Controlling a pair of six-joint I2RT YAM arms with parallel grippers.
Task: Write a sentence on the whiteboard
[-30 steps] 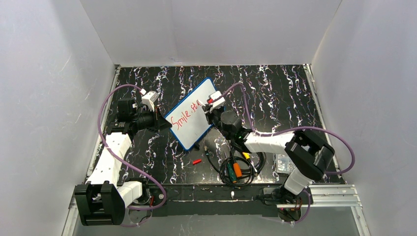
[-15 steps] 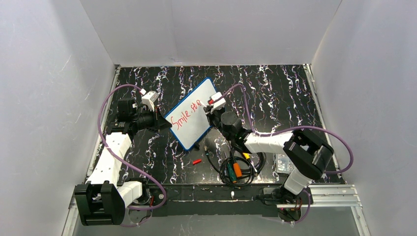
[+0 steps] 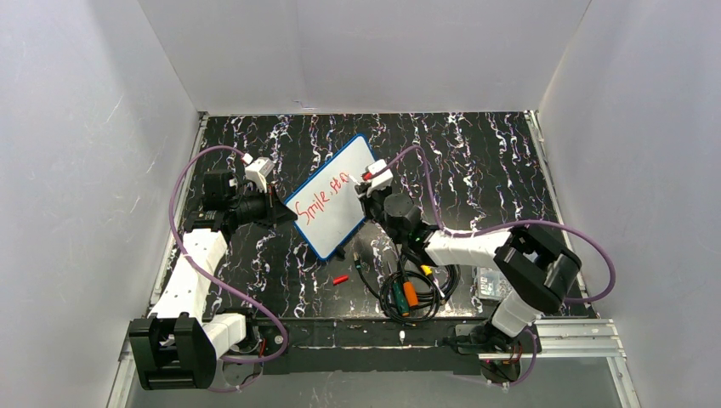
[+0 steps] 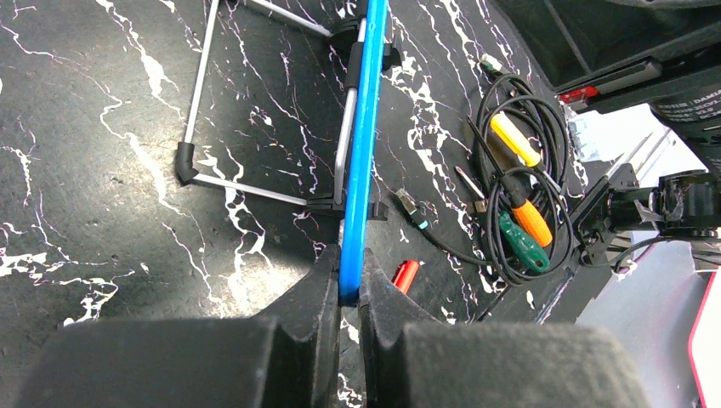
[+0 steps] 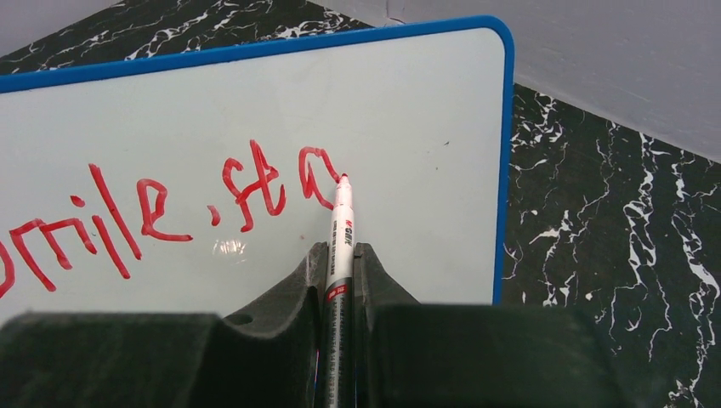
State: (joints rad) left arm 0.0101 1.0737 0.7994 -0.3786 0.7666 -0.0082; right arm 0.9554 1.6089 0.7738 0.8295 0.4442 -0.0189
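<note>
While the left jaws, at centre left of the overhead view, pinch shut on the blue left rim of the whiteboard [image 3: 340,228], the board stands propped on a wire stand [image 4: 255,190] on the dark marbled surface [image 3: 476,161] mid-frame. Across its face runs the sentence [image 3: 326,192], red, reading "Smile sta". Just right, the right jaws clamp a marker [image 5: 342,229], its tip on the board at the last letter.

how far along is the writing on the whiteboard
Done: "Smile" and the letters "sta" stand in red on the whiteboard, the start of the sentence. In hand: the right fingers grip the marker, its tip at the last letter; the left fingers clamp the board's blue rim. Left: the rest of the word and what follows; the board below that line is blank.
</note>
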